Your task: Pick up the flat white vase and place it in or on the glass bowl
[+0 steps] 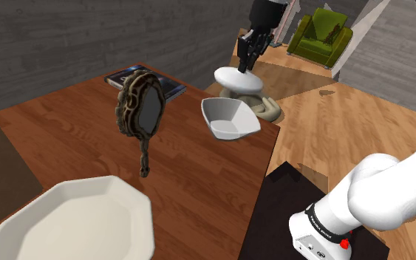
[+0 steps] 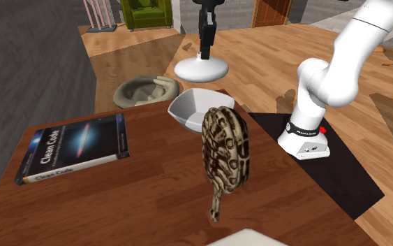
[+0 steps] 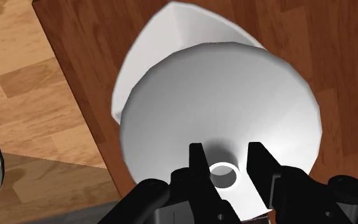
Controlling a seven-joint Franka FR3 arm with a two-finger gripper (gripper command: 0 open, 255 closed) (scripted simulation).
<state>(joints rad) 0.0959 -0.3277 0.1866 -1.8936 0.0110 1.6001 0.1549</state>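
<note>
Over one bowl [image 3: 165,38] — one vase [image 3: 222,95], two fingers [image 3: 198,162]

vase [image 3: 222,95] in end effector [image 3: 226,151] (over bowl [image 3: 153,49])

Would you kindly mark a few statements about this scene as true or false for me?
1. The hand clasps the vase by its neck. True.
2. The vase rests inside the white bowl. False: it is held in the air above the bowl.
3. The book lies flat on the table. True.
4. The mirror lies face down on the table. False: it stands upright on its handle.
</note>
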